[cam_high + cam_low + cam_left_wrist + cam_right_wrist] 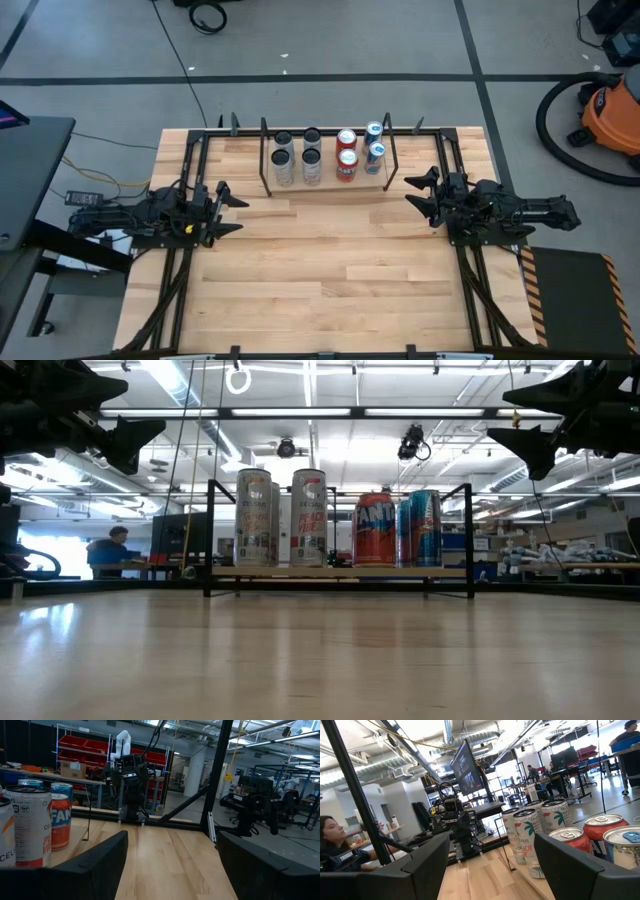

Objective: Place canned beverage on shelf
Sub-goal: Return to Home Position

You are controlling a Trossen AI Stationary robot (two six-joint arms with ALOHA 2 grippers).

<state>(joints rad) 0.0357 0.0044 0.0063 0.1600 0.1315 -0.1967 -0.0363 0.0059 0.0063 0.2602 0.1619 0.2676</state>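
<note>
The shelf [266, 165], a low rack of black rods around a light wood board [340, 572], stands at the table's far middle. Several cans stand upright on the board: silver ones [284, 160] at the left, two red ones [346, 160] and two blue ones [375, 150] at the right. My left gripper [238, 214] hangs open at the table's left side, above the wood and level, pointing toward the middle. My right gripper [410, 192] hangs open at the right side, facing it. Neither has anything between its fingers.
Black frame rails [190, 160] run along the table's left and right sides and its far edge. An orange vacuum [610, 110] with a hose sits on the floor beyond the right edge. A person [335, 845] sits beyond the table's left side.
</note>
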